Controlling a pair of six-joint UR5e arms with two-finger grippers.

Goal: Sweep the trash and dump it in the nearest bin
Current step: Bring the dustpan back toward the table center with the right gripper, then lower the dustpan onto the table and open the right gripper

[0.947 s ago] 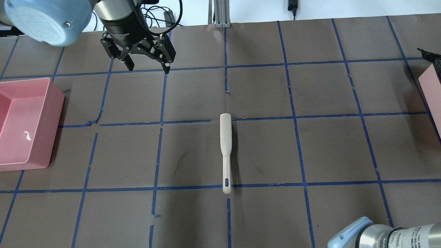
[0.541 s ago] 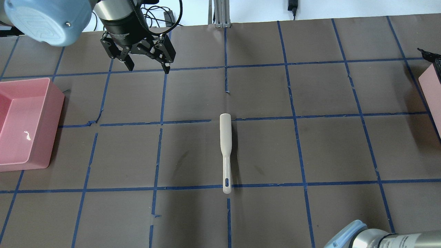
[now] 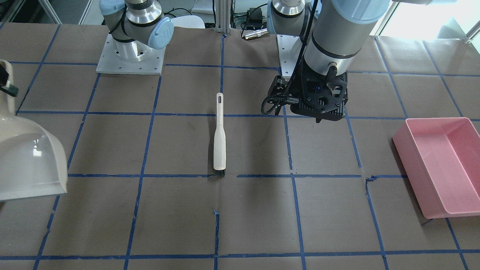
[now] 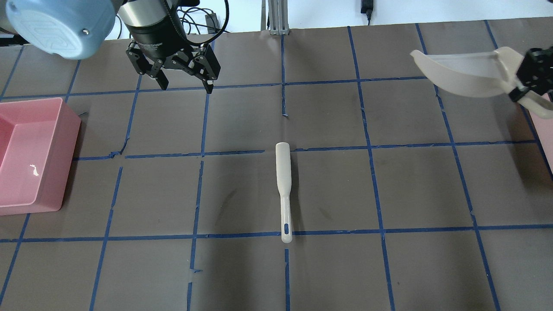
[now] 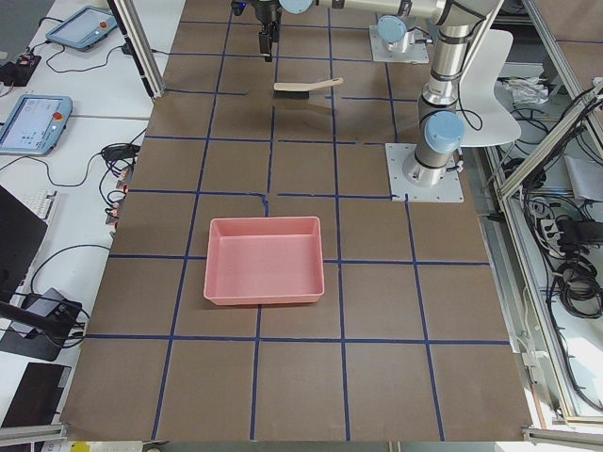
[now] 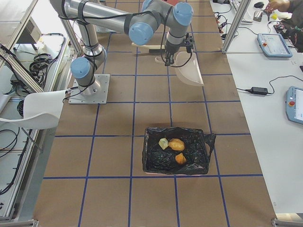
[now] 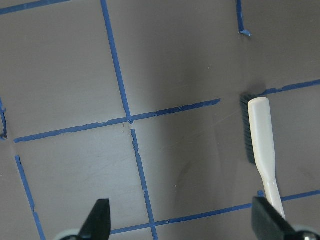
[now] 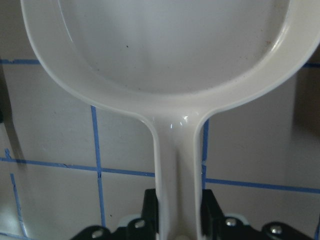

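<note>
The trash lies in a black-lined bin (image 6: 199,163) at the table's right end: a tan-brown lump (image 6: 176,144), a pale yellow-green chunk (image 6: 164,143) and another small chunk (image 6: 181,159). My right gripper (image 4: 525,82) is shut on the handle of the cream dustpan (image 4: 462,75) and holds it above the table at the far right. In the right wrist view the dustpan (image 8: 165,45) is empty. The cream brush (image 4: 284,190) lies flat mid-table, and also shows in the left wrist view (image 7: 262,150). My left gripper (image 4: 185,85) is open and empty, hovering far left of the brush.
A pink bin (image 4: 65,164) stands empty at the table's left edge. It also shows in the front-facing view (image 3: 412,157). The pink side of the black-lined bin (image 4: 545,125) shows at the right edge. Blue tape lines grid the brown table.
My right arm has left the near right corner. Its gripper with the dustpan has come into view at the far right. The left gripper and the brush have not moved.
</note>
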